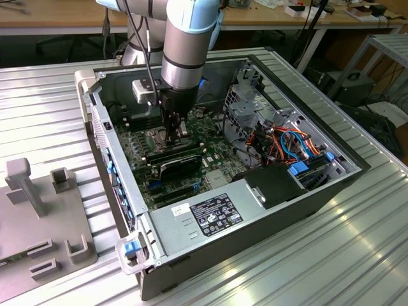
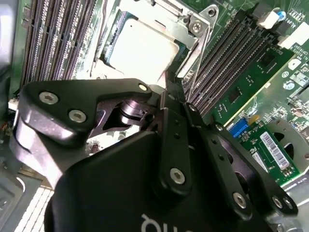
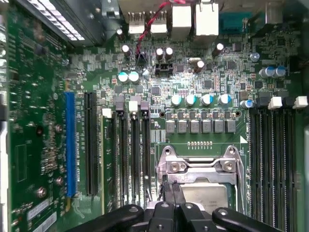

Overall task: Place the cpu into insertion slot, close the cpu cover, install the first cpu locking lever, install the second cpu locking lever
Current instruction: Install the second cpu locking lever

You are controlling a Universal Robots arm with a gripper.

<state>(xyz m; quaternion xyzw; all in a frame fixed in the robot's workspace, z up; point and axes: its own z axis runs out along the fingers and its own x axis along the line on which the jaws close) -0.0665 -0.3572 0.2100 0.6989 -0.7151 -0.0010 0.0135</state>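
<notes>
Bench: ribbed metal table (image 1: 357, 255) carrying an open computer case (image 1: 255, 236).
Cpu (image 2: 140, 50): seated in the insertion slot (image 2: 107, 43), the cpu cover (image 2: 164, 17) still open.
Gripper (image 2: 168, 84): fingers drawn together at the socket's edge, seemingly for lever work.

I log from the second wrist view:
- tool (image 2: 168, 83): black linkage in the foreground, tip at the cpu's edge.
- cpu (image 2: 140, 48): bright silver top, not framed by the cpu cover (image 2: 161, 13).
- memory slots (image 2: 53, 38): long, dark, on either side.
- motherboard (image 2: 263, 72): green.
</notes>
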